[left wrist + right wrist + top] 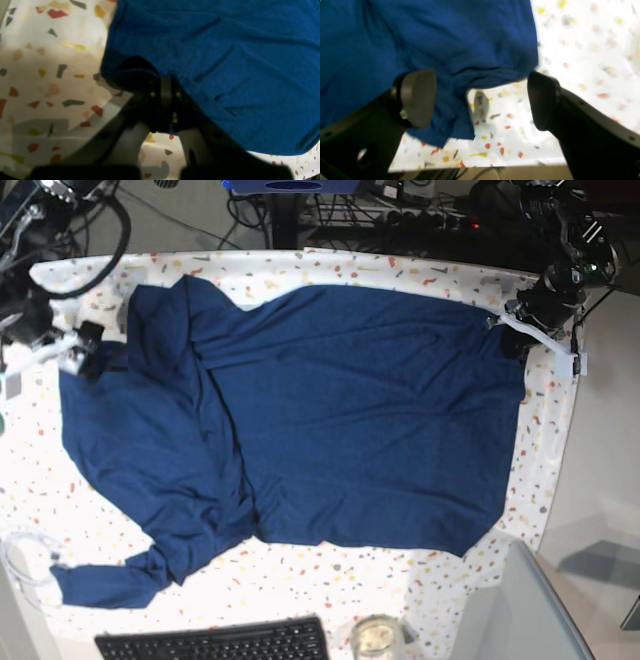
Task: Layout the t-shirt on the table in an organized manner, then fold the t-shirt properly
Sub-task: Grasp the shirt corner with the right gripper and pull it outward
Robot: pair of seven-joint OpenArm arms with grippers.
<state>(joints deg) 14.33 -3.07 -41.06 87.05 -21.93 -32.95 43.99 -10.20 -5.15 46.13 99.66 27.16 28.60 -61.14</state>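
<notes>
The dark navy t-shirt lies spread over most of the speckled table, with its left part folded over and one sleeve trailing at the front left. My left gripper is at the shirt's far right corner. In the left wrist view it is shut, with the shirt's edge pinched between the fingers. My right gripper is at the shirt's left edge. In the right wrist view it is open, one finger over the shirt, the other over bare table.
A black keyboard and a glass jar sit at the table's front edge. A white cable loop lies at the front left. A grey panel stands at the front right. Cables and equipment crowd the far side.
</notes>
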